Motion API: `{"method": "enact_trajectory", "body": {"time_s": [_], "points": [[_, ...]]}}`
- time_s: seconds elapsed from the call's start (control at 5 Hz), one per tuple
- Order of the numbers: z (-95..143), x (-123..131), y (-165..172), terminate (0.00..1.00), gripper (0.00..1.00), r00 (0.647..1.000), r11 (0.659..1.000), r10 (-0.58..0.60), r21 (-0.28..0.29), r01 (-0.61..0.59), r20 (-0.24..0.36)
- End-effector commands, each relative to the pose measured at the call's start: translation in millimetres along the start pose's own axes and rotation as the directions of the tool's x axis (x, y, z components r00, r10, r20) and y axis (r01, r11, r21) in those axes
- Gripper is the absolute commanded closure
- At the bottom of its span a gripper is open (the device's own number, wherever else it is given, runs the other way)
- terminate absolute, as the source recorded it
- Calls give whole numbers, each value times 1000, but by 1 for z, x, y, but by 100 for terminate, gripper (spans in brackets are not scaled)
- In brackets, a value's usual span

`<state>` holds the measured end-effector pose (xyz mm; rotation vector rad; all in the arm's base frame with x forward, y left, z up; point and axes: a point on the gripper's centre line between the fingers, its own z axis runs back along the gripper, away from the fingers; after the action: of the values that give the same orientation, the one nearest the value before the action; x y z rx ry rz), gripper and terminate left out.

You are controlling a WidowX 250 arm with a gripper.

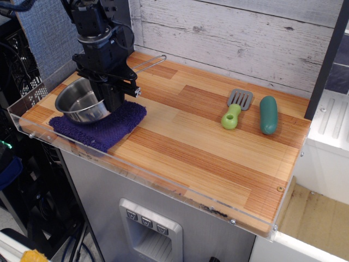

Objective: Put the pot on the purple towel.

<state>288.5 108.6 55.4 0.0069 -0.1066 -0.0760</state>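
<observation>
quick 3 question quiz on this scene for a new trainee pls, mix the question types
1. True or false: the pot is over the purple towel.
2. What lies directly left of the green cucumber? A) sponge B) spatula C) cup
3. Fill in: the gripper is at the pot's ___ rim, near the handle.

Key:
1. True.
2. B.
3. Right; the fingers are closed on it.
</observation>
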Motion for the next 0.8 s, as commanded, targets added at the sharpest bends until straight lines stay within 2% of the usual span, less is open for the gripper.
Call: {"method": "enact_trajectory", "body": {"time_s": [0.0,0.2,0.4,0.6], "points": [[11,1,-5,0,100,999,1000,-14,13,14,29],[13,1,-7,0,100,999,1000,-21,15,21,37],[18,1,-5,0,0,999,1000,21,13,-21,29],[34,3,-4,0,0,998,1000,29,-5,-29,64]]}}
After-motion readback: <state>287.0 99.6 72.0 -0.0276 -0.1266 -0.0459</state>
